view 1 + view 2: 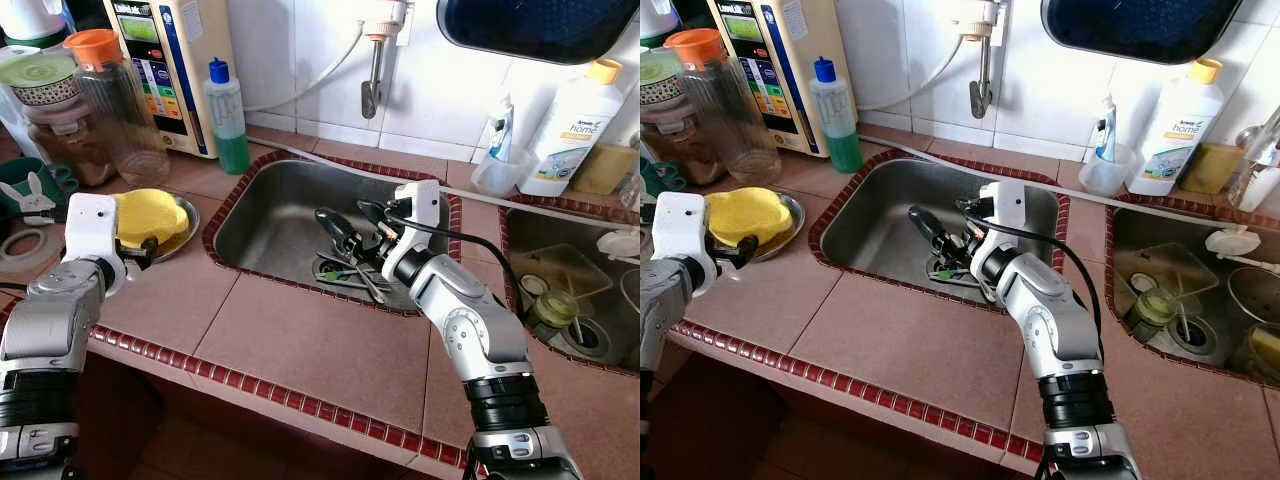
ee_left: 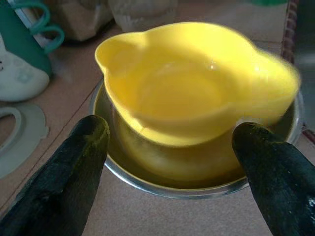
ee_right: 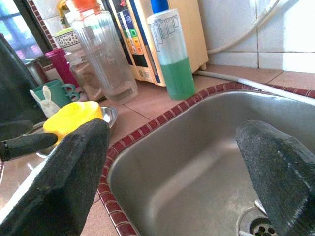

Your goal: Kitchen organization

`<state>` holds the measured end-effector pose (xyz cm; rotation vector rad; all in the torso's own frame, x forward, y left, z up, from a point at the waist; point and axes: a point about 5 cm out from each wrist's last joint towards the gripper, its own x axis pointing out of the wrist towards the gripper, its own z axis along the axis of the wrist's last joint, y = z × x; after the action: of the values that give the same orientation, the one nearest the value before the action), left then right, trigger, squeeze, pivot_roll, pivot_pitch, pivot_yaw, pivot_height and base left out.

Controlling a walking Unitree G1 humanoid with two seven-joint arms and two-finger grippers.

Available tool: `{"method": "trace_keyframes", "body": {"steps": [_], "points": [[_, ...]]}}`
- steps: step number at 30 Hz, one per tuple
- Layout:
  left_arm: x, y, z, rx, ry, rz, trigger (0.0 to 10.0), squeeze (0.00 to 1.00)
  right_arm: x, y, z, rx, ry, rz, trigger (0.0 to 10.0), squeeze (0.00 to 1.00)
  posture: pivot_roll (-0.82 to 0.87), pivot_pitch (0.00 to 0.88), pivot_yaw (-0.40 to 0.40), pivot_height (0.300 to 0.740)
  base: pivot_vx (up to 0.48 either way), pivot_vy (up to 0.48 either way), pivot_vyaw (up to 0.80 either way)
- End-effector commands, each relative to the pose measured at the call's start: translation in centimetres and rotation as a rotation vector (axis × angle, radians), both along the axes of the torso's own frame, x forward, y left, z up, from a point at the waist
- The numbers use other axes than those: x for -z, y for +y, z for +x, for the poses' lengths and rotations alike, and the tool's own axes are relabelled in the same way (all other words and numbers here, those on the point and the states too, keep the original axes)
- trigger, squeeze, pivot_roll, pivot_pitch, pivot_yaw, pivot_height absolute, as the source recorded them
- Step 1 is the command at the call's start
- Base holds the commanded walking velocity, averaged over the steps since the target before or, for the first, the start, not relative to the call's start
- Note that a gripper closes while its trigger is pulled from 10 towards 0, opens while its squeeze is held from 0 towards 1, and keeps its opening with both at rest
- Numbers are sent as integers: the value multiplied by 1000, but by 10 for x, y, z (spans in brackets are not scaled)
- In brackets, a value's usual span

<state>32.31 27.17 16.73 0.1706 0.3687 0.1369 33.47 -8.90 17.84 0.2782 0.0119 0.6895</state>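
The yellow bowl [image 2: 197,98] sat tilted in a steel dish [image 1: 186,228] near the table's left edge, just beside the sink [image 1: 270,215]. The left claw [image 2: 172,162] stood released just short of it; the right claw [image 1: 352,228], also released, hung over utensils [image 1: 345,272] in the basin. A shallow pinch could slide the bowl. The left wrist view showed the bowl's hollow inside, foreshortened in the head views.

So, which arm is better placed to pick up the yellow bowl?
The left. Its tool is open right in front of the yellow bowl in the metal dish, while the right tool is over the sink.
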Motion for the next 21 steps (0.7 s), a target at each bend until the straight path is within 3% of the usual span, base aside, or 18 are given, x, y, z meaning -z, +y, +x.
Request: {"method": "trace_keyframes", "body": {"steps": [1, 11, 21], "points": [[-5, 1, -1, -5, -17, 9, 10000, 0, -6, -1, 3, 13, -18, 2, 10000, 937, 128, 42, 1, 740, 0, 0, 0], [-36, -5, 11, 8, -134, 88, 10000, 0, -5, -2, 3, 18, -18, 2, 10000, 937, 122, 43, 6, 740, 0, 0, 0], [-30, 3, 24, -204, -181, -56, 10000, 0, -5, 0, 2, 14, -22, 1, 10000, 933, 116, 37, 1, 740, 0, 0, 0]]}}
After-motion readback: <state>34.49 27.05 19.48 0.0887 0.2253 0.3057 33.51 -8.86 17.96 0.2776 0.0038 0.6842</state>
